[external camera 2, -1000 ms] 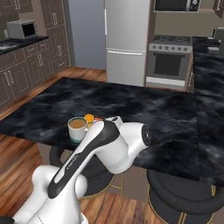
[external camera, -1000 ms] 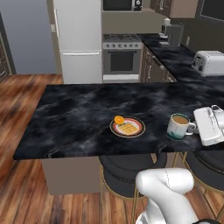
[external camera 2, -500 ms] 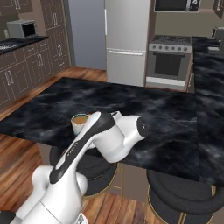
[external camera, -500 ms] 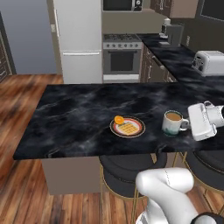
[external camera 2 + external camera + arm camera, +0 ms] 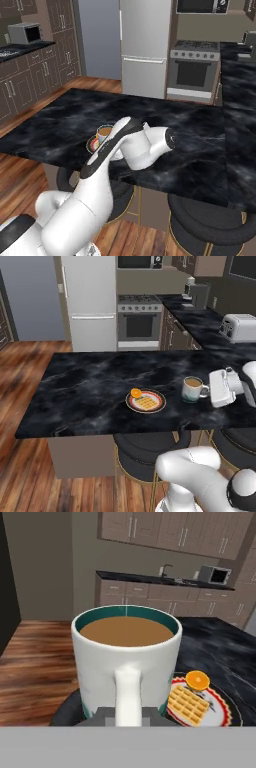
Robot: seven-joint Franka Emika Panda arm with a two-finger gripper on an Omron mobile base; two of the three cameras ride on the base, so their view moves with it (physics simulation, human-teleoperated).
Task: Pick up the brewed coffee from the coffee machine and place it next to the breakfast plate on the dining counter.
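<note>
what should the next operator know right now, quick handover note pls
Claw: shut on the handle of the brewed coffee, approaching from the mug's right in the left base view.
Mug: upright, full, over the dining counter, to the right of the breakfast plate with a gap between them. Whether its base touches the counter, I cannot tell.
Coffee machine: on the back counter, far from the arm.
Done: mug fetched and brought beside the plate.
Left: make sure the mug rests on the counter, open the claw, back the arm away without knocking the handle.
</note>
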